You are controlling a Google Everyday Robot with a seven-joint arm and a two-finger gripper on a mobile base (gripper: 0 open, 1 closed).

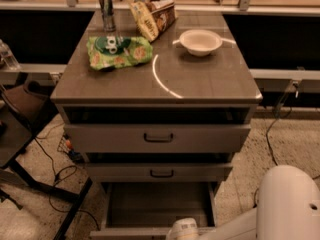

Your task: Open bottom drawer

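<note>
The bottom drawer (157,204) of the grey cabinet is pulled far out, showing its plain grey flat inside; its front edge runs along the bottom of the view and its handle is out of sight. My white arm (285,209) reaches in from the lower right. My gripper (181,231) is at the drawer's front edge, at the very bottom of the view, mostly cut off. The mid-sized drawer front (159,172) and the tallest drawer front (158,137) above it are closed, each with a dark loop handle.
On the cabinet top (200,79) lie a green snack bag (119,51), a can (106,10), a yellow chip bag (150,15) and a white bowl (201,41). A dark chair frame (30,179) and cables stand on the floor at left. Cables run at right.
</note>
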